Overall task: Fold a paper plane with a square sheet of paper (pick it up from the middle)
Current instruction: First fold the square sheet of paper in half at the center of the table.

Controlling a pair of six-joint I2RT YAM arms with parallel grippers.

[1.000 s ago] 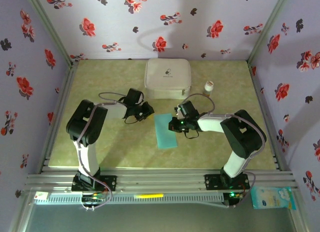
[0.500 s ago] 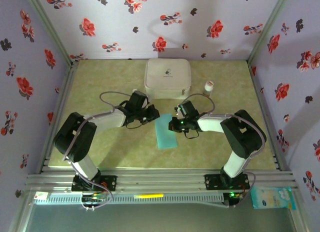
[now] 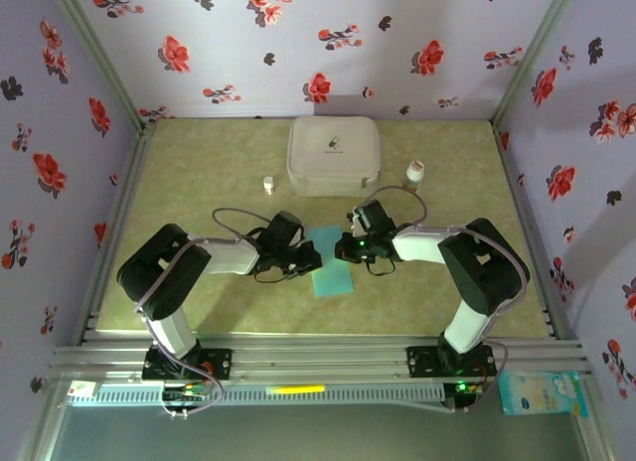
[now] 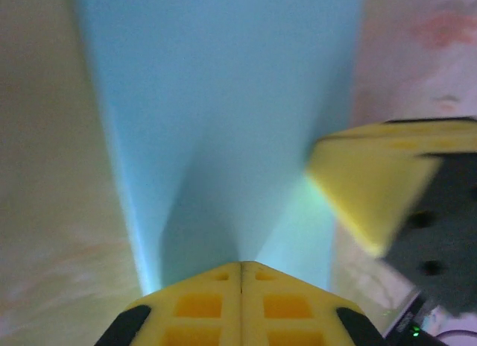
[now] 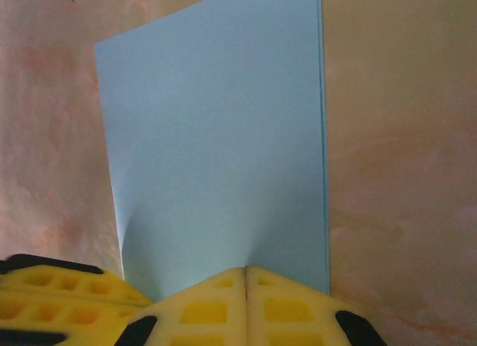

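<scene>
The light blue sheet of paper (image 3: 336, 273) lies in the middle of the table as a narrow rectangle, two layers showing along one long edge (image 5: 323, 137). My left gripper (image 3: 306, 257) is shut, its tips low at the paper's left edge; the paper (image 4: 223, 100) stretches away from the joined tips (image 4: 240, 264). My right gripper (image 3: 344, 249) is shut too, tips (image 5: 246, 270) down on the paper's right edge. The two grippers face each other across the strip. I cannot tell whether either one pinches the paper or only presses on it.
A white rounded case (image 3: 333, 155) sits behind the paper. A small white jar (image 3: 267, 184) stands left of the case and a small bottle (image 3: 415, 170) right of it. Floral walls close in three sides. A packet (image 3: 542, 391) lies beyond the front rail.
My left arm has swung forward and right to the paper's left edge, closing its gripper and uncovering the small jar. The right arm and the paper have stayed put.
</scene>
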